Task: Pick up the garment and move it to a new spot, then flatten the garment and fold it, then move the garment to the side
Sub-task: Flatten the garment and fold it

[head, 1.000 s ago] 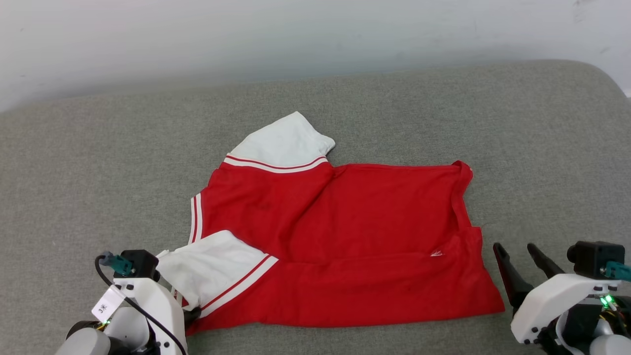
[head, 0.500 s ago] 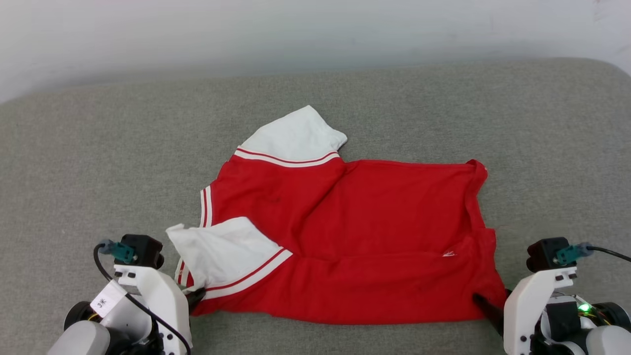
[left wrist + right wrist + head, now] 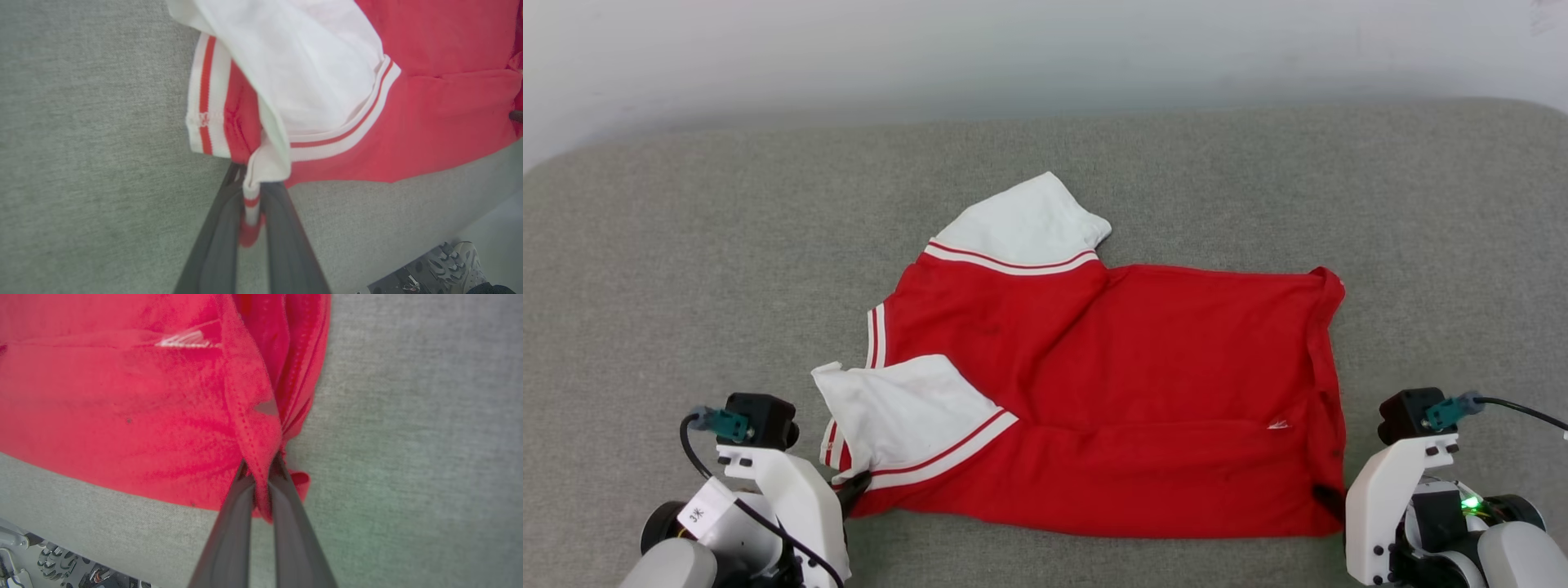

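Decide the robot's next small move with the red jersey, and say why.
Probably raise both grippers together, lifting the near edge. The left gripper is shut on the red jersey at its sleeve-end corner, and the right gripper is shut on its hem corner.

Setting reads to us as a robotics lab or test room rather than a home.

- Plain white wall (image 3: 1045, 57) behind a grey woven padded surface (image 3: 686, 269) with rounded corners, used as a bench.
- One red garment (image 3: 1160, 392) lies spread on it.
- Left arm (image 3: 792, 498) carries a teal connector (image 3: 719, 423) and a paper tag (image 3: 701, 513). An exposed black cable (image 3: 1511, 406) runs to the right arm (image 3: 1380, 498).
- Left wrist view: pale smooth floor (image 3: 502, 228) and a person's grey shoe (image 3: 459, 259) near the pad's edge.
- Right wrist view: grey machine parts (image 3: 24, 555) past the pad's edge.
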Controlling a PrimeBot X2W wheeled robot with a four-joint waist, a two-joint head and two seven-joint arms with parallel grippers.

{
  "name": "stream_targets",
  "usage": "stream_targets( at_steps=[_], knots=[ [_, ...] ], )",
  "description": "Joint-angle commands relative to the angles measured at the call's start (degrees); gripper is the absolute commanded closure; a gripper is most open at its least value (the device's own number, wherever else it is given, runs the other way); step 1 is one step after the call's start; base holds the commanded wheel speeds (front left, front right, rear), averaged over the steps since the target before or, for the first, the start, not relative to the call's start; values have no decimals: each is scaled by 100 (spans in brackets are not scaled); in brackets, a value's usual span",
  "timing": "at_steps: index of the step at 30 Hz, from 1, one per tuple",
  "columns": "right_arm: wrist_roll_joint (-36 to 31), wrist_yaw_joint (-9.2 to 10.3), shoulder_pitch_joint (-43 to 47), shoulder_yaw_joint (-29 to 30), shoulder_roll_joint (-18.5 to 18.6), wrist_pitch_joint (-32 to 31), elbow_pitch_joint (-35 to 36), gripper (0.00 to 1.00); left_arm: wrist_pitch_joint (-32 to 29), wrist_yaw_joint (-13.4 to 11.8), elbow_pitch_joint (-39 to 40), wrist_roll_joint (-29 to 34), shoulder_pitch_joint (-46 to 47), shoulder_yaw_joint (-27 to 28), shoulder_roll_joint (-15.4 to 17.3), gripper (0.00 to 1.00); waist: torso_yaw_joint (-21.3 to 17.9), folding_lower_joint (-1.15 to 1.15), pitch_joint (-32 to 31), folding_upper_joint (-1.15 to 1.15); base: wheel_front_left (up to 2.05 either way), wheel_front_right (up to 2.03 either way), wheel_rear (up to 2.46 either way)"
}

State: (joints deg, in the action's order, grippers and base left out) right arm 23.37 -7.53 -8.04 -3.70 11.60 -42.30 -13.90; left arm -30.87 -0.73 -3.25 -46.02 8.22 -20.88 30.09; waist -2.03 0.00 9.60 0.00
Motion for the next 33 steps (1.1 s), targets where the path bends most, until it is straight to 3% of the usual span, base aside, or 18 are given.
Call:
stream_targets(
  at_steps=[1, 10, 19, 25, 30, 31, 33],
  knots=[
    [51, 9, 7, -17, 50, 29, -40, 100, 56, -4, -7, 3, -81, 11, -13, 100, -10, 0, -96, 0, 0, 0, 0],
    [120, 8, 224, -128, 347, 10, 622, 100, 279, 33, 107, -184, -569, 56, -64, 100, -14, 0, -714, 0, 0, 0, 0],
    [215, 7, 900, -343, 313, -40, 1149, 100, 326, -348, 484, -353, -1442, 289, 150, 100, 39, 0, -1143, 0, 0, 0, 0],
    [243, 7, 1336, -344, 202, 94, 1122, 100, 314, -617, 580, -442, -1987, 449, 281, 100, 96, 0, -1196, 0, 0, 0, 0],
    [104, 7, 1611, -225, 114, 407, 830, 100, 374, -544, 354, -475, -2004, 351, 140, 100, 171, 0, -1169, 0, 0, 0, 0],
    [94, 7, 1660, -210, 78, 470, 751, 86, 472, -535, 272, -440, -1911, 366, 90, 100, 185, 0, -1157, 0, 0, 0, 0],
    [133, 7, 1744, -169, -36, 615, 609, 46, 507, -478, 76, -383, -1810, 269, 14, 100, 204, 0, -1136, 0, 0, 0, 0]
  ],
)
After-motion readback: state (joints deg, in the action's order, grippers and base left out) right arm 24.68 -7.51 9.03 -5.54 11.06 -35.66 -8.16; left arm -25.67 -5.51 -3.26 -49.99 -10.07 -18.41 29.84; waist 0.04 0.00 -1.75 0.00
